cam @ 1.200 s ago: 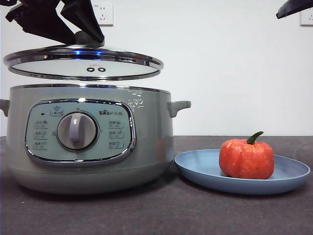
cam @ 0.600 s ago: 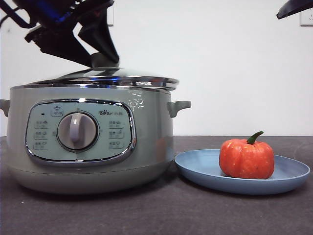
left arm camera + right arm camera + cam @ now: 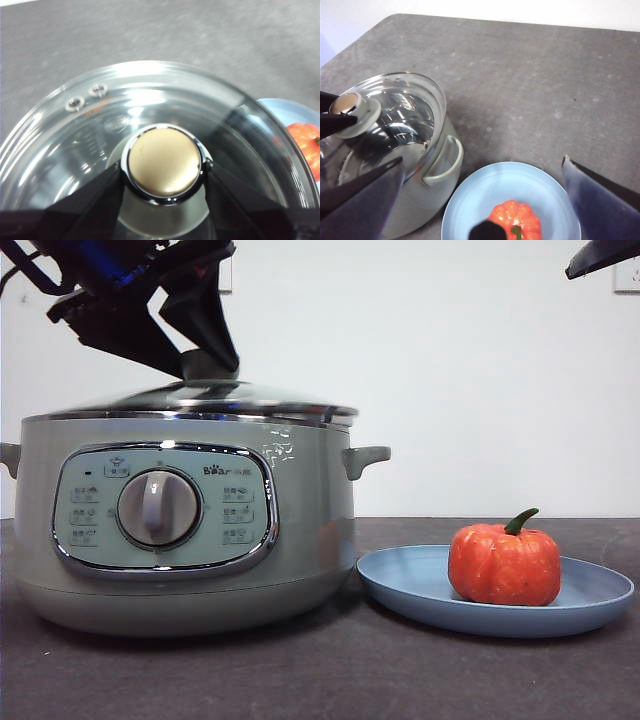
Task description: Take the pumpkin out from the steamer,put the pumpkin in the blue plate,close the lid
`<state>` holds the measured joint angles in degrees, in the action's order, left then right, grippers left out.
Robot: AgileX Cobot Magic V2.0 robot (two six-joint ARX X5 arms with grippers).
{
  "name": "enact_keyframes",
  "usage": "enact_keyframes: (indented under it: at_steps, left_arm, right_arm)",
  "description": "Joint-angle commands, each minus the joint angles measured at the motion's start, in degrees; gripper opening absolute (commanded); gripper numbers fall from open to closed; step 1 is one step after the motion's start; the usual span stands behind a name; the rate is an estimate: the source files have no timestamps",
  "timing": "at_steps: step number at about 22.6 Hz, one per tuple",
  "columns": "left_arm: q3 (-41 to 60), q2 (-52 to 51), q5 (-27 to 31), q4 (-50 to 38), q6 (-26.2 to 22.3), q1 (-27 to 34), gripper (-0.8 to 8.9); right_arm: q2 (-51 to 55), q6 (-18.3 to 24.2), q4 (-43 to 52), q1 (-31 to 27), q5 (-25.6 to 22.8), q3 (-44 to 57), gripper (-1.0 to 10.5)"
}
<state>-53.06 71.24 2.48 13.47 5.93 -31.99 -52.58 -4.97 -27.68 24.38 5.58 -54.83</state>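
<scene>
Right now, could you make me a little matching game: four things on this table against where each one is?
1 pumpkin
2 lid
3 blue plate
4 left end effector

a on the steamer
b clamped on the lid's knob
c on the blue plate
d beside the steamer, on the table

Pairs: 1-c, 2-a, 3-d, 4-b

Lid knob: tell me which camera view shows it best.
The left wrist view: the lid knob fills the centre, seen from above, with the left gripper shut on it. The front view shows only its side between the dark jaws. The right wrist view shows it small at the frame's edge.
</scene>
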Motion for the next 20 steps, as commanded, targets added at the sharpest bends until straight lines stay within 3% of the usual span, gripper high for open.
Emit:
enact_keyframes:
  at_steps: [1,6,20]
  left_arm:
    - [0.6,0.7,0.2,1.7,-1.2,0.9,-0.09]
    - [0.6,0.7,-4.2,2.3,-1.2,0.8,-0.09]
    - [0.6,0.7,-2.4,6.6,-1.7,0.9,-0.09]
  right_arm:
    - [0.1,-0.5,0.2,0.0,0.0,0.1,5.6]
    - [0.1,-0.5,0.2,0.0,0.0,0.1,5.6]
    - [0.1,-0.5,0.2,0.0,0.0,0.1,5.6]
